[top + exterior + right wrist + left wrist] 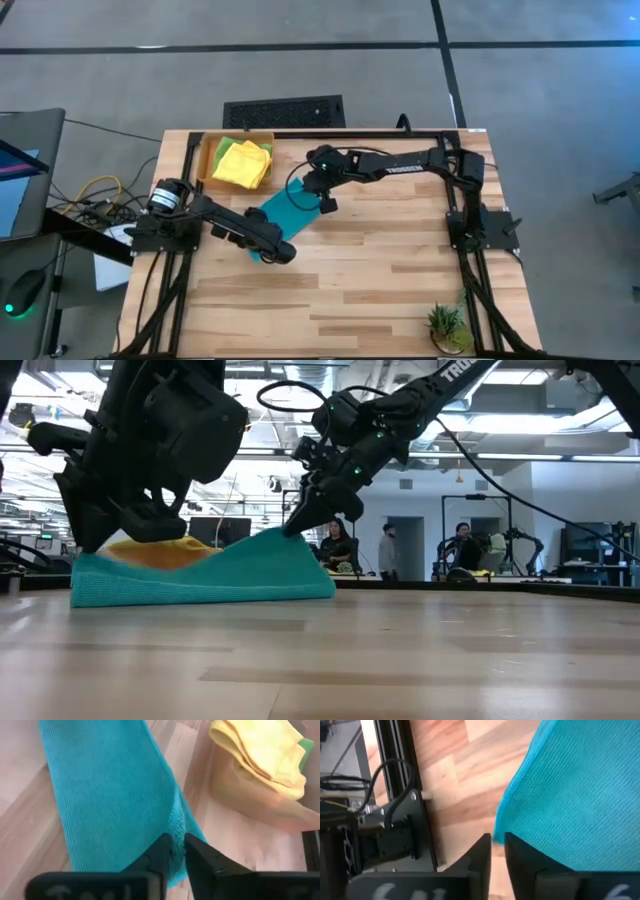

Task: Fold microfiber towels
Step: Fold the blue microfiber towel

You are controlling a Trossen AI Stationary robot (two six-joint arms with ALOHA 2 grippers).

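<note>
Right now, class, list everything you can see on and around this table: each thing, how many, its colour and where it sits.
teal towel: one, teal, table's middle-left, pinched at two ends
yellow towels: count unclear, yellow, heaped in the tray
green towel: one, lime, under the yellow heap
tray: one, orange, back-left of the table
plant: one, green, front-right corner
table: one, pale wood
people: several, in the room behind
left gripper: black, jaws nearly closed at the teal towel's near edge
right gripper: black, jaws nipping the towel's far edge
</note>
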